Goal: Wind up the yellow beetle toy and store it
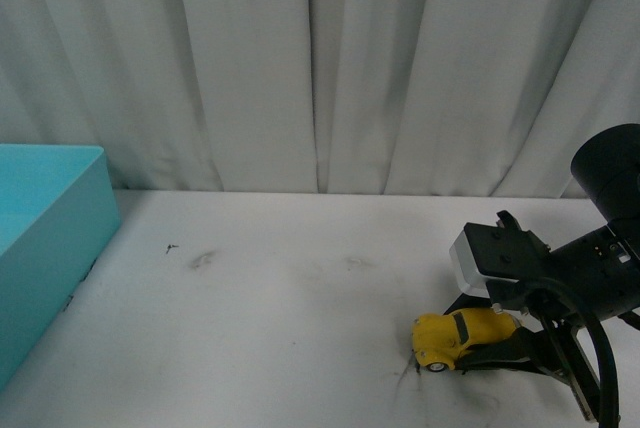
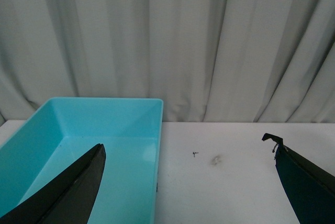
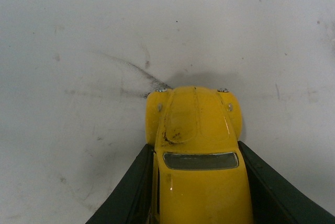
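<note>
The toy (image 1: 442,334) is on the white table (image 1: 300,288), in the near right part of it as the front view shows. Its wheels seem to touch the surface, with a small shadow under it. Its rounded nose points to the left side of the table.

The right gripper (image 1: 466,336) is clamped on the toy. In the right wrist view the two dark fingers (image 3: 133,192) press against both flanks of the yellow body, at the doors and behind them. The gripper (image 3: 195,146) leaves the hood, the two small headlights and the dark windscreen of the toy (image 3: 196,130) free in front of it. The hood has a dark scratch close to the windscreen. A grey scuff (image 3: 131,69) lies on the table just ahead of the nose.

The left gripper (image 2: 186,144) is seen only in its own wrist view. Its two black fingers (image 2: 78,192) stand wide apart and nothing is between them. One finger is in front of the bin (image 2: 104,124), the other is over the bare table.

The bin (image 1: 50,218) is turquoise, with nothing visible inside. It stands at the left edge of the table, well apart from the toy. A tiny dark speck (image 1: 170,246) and a pale smudge (image 1: 202,260) lie on the table near the bin. A light grey curtain (image 1: 300,68) hangs behind the table.
</note>
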